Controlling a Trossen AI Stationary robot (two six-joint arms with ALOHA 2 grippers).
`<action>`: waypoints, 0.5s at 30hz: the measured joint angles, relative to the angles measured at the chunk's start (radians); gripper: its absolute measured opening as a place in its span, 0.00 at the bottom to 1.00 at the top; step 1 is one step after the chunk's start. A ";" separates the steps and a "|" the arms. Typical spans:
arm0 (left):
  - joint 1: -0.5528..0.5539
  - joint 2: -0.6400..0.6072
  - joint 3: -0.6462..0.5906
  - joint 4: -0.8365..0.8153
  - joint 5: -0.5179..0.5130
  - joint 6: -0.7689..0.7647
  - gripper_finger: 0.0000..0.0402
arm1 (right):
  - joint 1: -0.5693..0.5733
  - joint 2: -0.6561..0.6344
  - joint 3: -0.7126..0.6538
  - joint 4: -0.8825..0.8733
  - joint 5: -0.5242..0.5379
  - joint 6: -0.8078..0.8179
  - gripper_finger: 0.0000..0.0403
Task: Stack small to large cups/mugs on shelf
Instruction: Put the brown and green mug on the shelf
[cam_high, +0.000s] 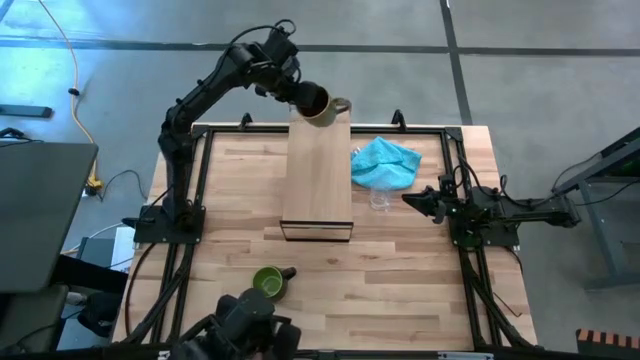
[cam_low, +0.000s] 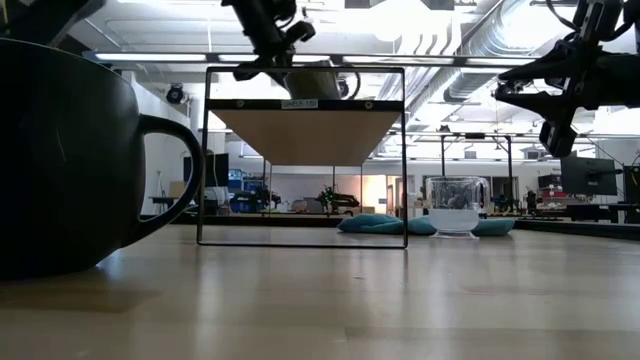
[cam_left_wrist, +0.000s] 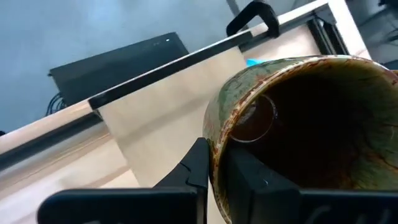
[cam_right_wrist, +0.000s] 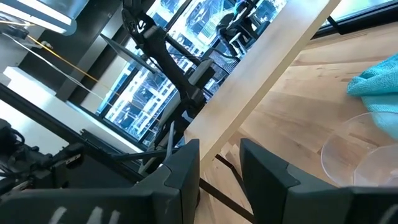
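My left gripper (cam_high: 300, 97) is shut on the brown-tan mug (cam_high: 322, 108), which it holds above the far end of the light-wood shelf (cam_high: 318, 170). The shelf is a board raised on a dark frame (cam_low: 305, 135). Near the table's front edge the dark green mug (cam_high: 268, 282) stands on its base. To the right of the shelf the clear glass cup (cam_high: 381, 200) stands on the table. My right gripper (cam_high: 415, 200) waits open at the right, beside the glass cup. My left gripper holds the mug by its wall at the rim (cam_left_wrist: 216, 163), one finger inside (cam_left_wrist: 252, 180) and one outside (cam_left_wrist: 198, 167). The fingers slant down from the far left. The mug hangs clear of the shelf, tilted, with its handle (cam_high: 343, 103) toward the table's right.
A turquoise cloth (cam_high: 385, 162) lies crumpled just beyond the glass cup, right of the shelf. Black clamps (cam_high: 398, 120) and a dark rail frame run along the table's edges. Bare wood lies in front of the shelf, around the green mug.
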 joint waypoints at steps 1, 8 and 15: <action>0.001 0.018 0.035 -0.034 -0.013 0.004 0.03 | 0.000 0.003 0.000 0.000 0.000 0.007 0.26; 0.001 0.057 0.040 -0.125 -0.050 0.038 0.03 | 0.000 0.025 0.000 -0.002 -0.012 0.023 0.26; 0.001 0.063 0.040 -0.098 -0.059 0.035 0.03 | 0.000 0.059 0.000 -0.002 -0.012 0.023 0.26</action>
